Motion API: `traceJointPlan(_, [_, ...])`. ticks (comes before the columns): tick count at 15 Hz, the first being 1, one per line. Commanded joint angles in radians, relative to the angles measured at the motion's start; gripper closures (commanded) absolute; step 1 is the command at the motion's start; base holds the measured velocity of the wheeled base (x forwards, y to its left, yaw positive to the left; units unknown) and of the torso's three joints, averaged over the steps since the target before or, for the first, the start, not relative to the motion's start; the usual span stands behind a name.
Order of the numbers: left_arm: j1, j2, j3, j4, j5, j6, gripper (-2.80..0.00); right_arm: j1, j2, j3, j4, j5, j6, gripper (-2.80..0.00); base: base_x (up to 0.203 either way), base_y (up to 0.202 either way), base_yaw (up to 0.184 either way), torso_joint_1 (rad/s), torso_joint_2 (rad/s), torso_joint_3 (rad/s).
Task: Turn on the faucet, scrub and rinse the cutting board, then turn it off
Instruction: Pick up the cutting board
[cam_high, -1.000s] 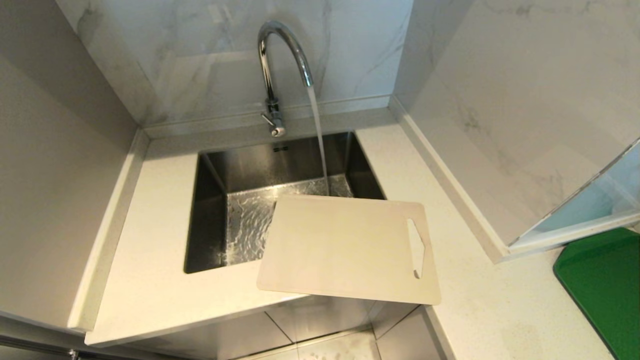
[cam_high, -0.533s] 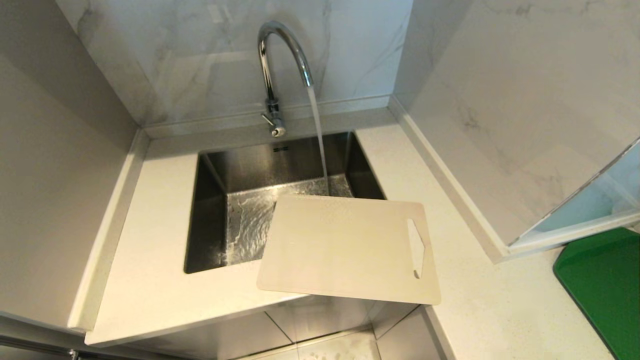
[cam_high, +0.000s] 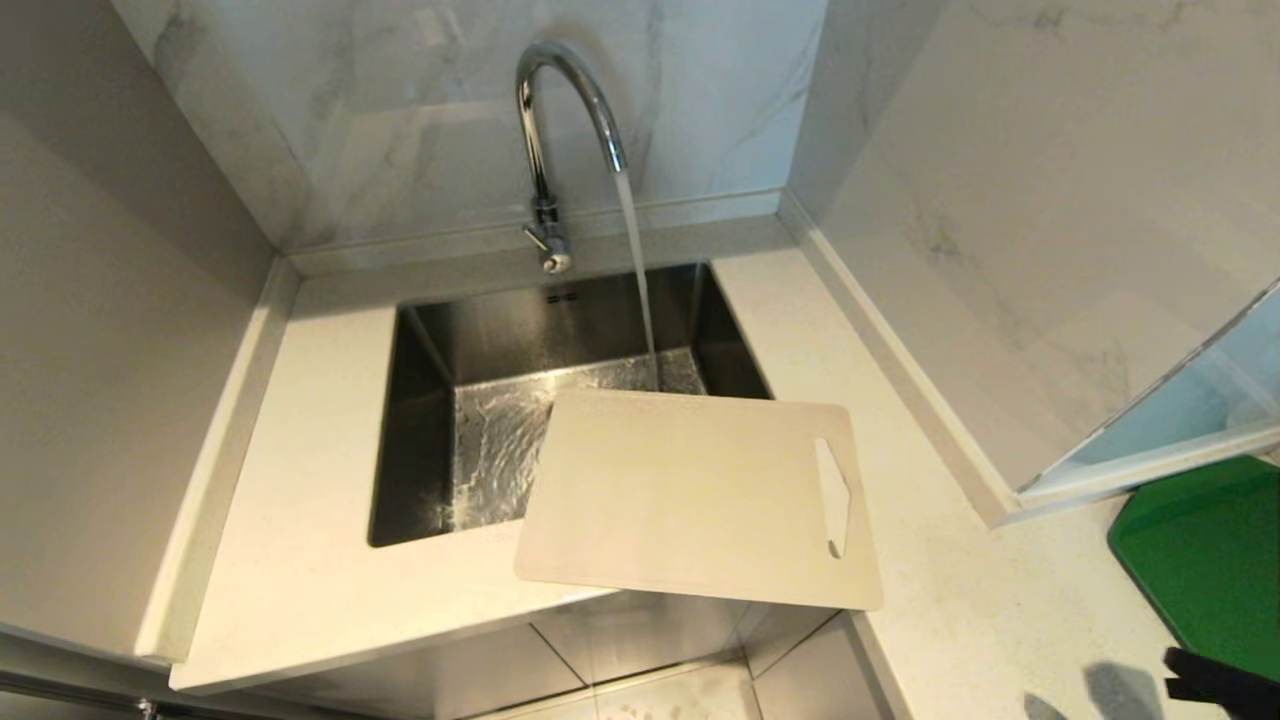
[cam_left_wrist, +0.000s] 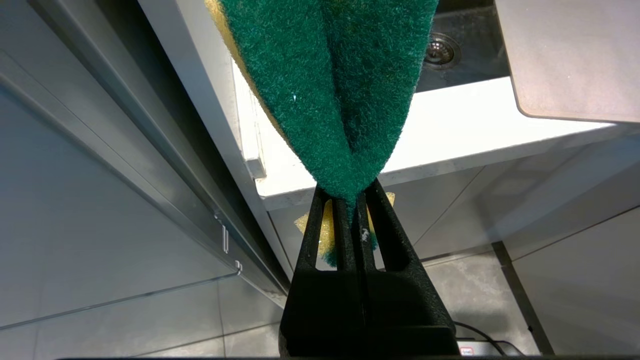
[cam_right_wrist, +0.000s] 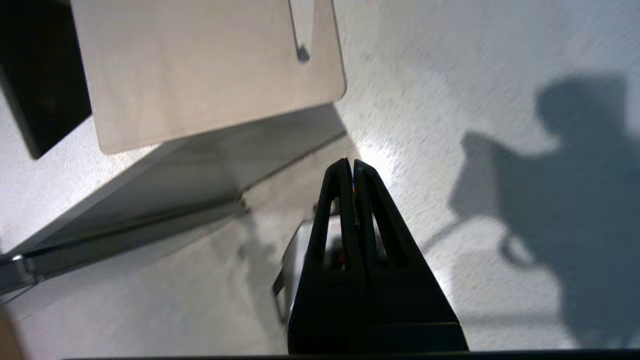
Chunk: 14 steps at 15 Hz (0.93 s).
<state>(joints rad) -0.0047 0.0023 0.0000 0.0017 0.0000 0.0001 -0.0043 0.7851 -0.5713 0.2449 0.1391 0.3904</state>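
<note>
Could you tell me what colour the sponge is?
Dark green sponge with a yellow edge, clearest in the left wrist view.

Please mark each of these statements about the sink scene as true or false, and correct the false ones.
1. Water is running from the faucet into the sink. True.
2. The cutting board lies flat on the sink's bottom. False: it rests on the countertop, covering the sink's near right corner and overhanging the counter's front edge.
3. The left gripper is shut on a green and yellow sponge. True.
4. The right gripper holds the cutting board's handle slot. False: it is shut and empty, above the counter, apart from the board.
5. The water stream lands on the cutting board. False: in the head view it falls into the sink just behind the board's far edge.
</note>
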Motion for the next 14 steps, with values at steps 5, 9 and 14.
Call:
traceJointPlan(5, [0.000,0.001,0.002,0.000,0.000,0.000,0.00,-0.001,0.561,-0.249,0.020,0.055,0.052,0.00,0.000,0.000,0.000,0.000,0.00,0.000])
traceJointPlan(9, [0.000,0.001,0.000,0.000,0.000,0.000,0.00,0.001,0.642,-0.404,0.299,0.166,-0.003,-2.80,0.000,0.000,0.000,0.000,0.00,0.000])
traceJointPlan(14, [0.000,0.002,0.001,0.000,0.000,0.000,0.00,0.001,0.727,-0.422,0.298,0.205,-0.003,-2.80,0.000,0.000,0.000,0.000,0.00,0.000])
